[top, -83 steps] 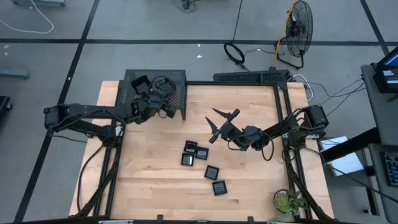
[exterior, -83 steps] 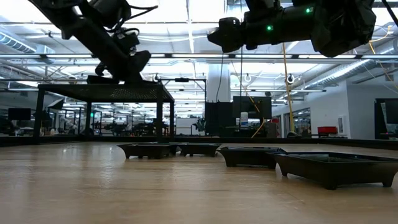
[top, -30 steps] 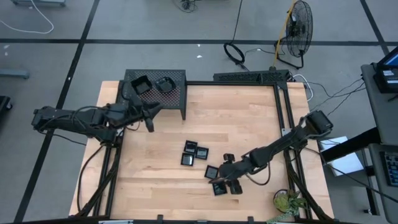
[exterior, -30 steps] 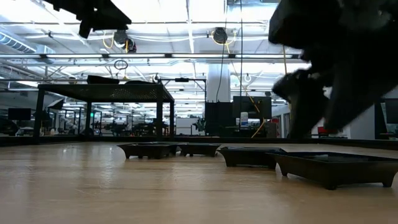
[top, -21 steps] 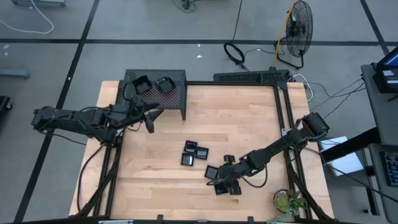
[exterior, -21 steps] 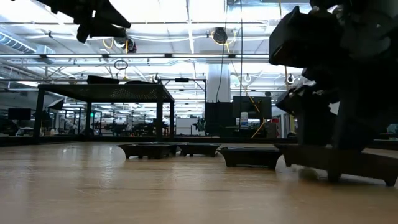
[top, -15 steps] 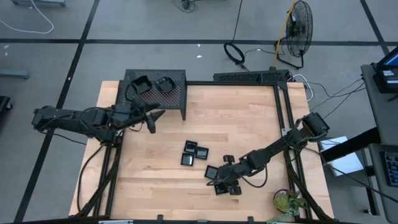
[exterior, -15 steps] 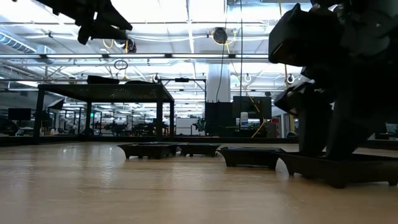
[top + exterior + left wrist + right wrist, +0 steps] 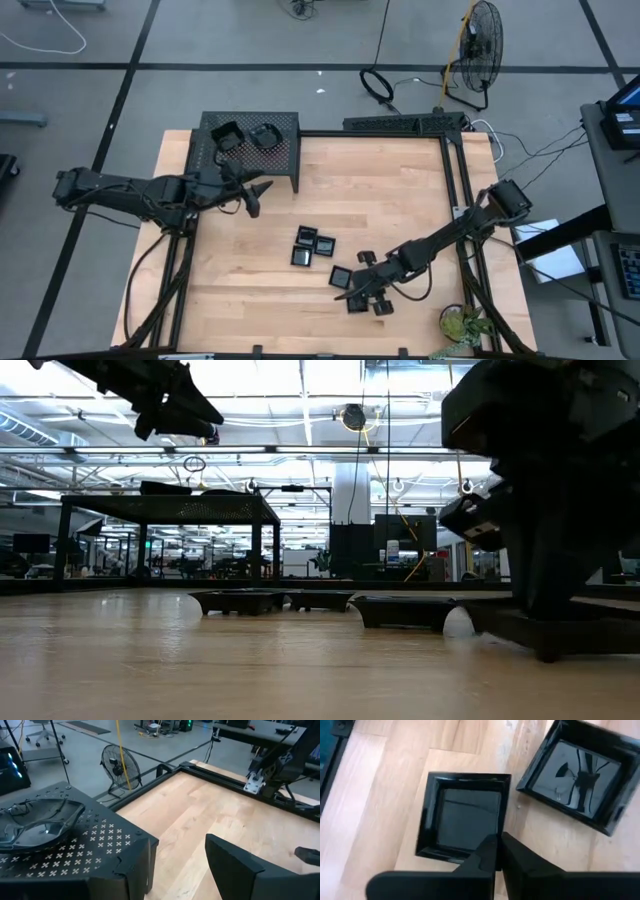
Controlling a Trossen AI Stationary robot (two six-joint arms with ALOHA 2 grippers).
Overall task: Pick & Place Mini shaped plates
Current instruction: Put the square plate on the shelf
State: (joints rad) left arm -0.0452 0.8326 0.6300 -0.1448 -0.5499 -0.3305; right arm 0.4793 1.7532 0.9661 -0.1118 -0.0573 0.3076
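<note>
The right gripper (image 9: 362, 297) is down at the near part of the wooden desk (image 9: 400, 180), its jaws pressed together on the far rim of a square black plate (image 9: 462, 817). In the right wrist view the two dark fingers (image 9: 487, 855) meet over that rim, one inside the plate's well and one outside. The plate lies flat on the desk, open side up; being square it has no long axis, and its edges run slightly askew to the grain of the wood. A second square plate (image 9: 580, 775) sits just beside it, apart from it and turned at a clear angle to it, also open side up.

From above, these two lie at the near end of a loose diagonal row of plates; a cluster of three more plates (image 9: 312, 245) sits nearer the desk's middle, all flat on the wood.

The left gripper (image 9: 250, 195) hangs above the desk just in front of the black mesh rack (image 9: 285, 150) at the far left corner, jaws apart and holding nothing. Two plates rest on top of the rack: a squarish one (image 9: 227, 135) and a rounder one (image 9: 264, 134) next to it.
</note>
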